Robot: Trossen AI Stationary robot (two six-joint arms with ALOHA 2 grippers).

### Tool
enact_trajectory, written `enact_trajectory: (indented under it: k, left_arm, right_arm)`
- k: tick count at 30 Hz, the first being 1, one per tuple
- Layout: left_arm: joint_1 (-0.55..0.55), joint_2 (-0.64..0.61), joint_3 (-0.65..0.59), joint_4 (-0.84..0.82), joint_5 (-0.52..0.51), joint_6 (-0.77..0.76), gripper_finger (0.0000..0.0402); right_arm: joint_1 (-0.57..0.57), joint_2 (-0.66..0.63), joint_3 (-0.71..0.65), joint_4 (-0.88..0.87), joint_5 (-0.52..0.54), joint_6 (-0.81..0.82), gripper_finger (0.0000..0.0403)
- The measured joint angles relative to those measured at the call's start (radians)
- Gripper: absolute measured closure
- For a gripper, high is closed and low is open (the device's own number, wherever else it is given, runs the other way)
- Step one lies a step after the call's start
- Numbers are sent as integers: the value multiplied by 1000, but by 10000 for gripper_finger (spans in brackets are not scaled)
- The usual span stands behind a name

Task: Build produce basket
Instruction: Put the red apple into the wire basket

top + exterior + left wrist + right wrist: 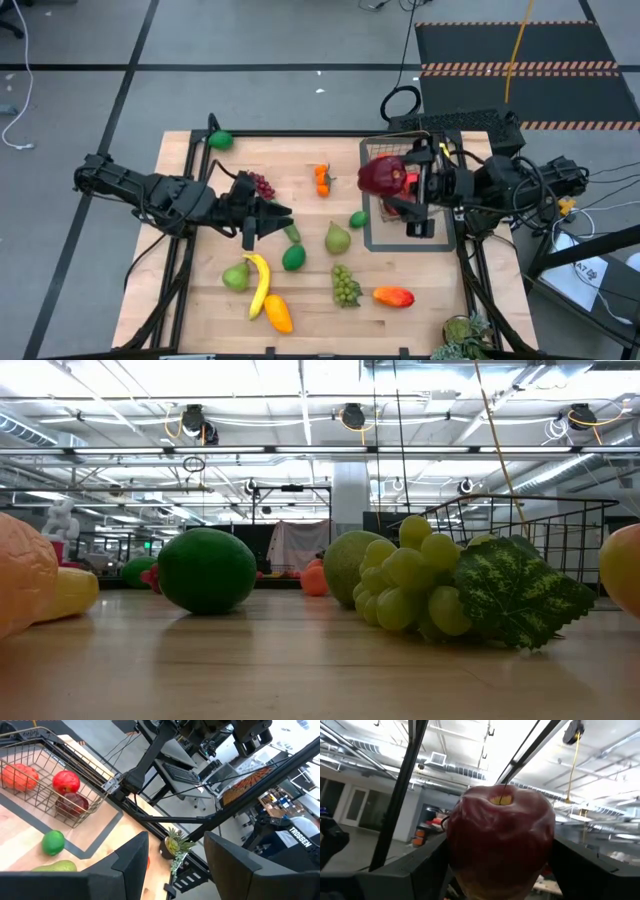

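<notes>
The right gripper [392, 180] is clenched on a dark red apple [381, 176], held above the basket [404, 150] at about 3 o'clock on the table [180, 160]. In the right wrist view the apple [500, 840] fills the gap between the two fingers, its stem dimple turned up toward the ceiling.

The basket is a small wire-mesh box standing on a flat dark tray frame [372, 240]. The left wrist view shows three pieces already inside the basket [95, 780]: an orange-red fruit [19, 776], a bright red apple [66, 781] and a darker red one [72, 802] beside it.

The left gripper [272, 217] hangs near the middle of the table with its fingers [131, 865] spread apart and nothing between them.

Loose produce lies around it. The banana [259, 285] runs with its long axis from about 12 to 6 o'clock, and an orange mango [278, 314] sits at its lower end. Green grapes [345, 286] also lie lengthwise toward 6 o'clock, with a red-orange mango [393, 296] lying crosswise at their 3 o'clock. A pear [337, 239] points its narrow end toward 12 o'clock. A lime [358, 219] rests just outside the tray frame.
</notes>
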Motion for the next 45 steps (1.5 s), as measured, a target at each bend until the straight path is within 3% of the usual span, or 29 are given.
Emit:
enact_trajectory:
  k: [10,27,39,45]
  left_arm:
    - [0,0,0,0,0,-9,211]
    - [-7,0,0,0,0,-5,211]
    - [-24,4,0,-8,0,-17,211]
    - [-27,14,0,-11,-4,-20,211]
  right_arm:
    - [0,0,0,14,0,-17,101]
    - [2,0,0,62,28,416,101]
    - [2,-28,0,46,148,535,101]
    - [-7,-112,0,-128,298,690,101]
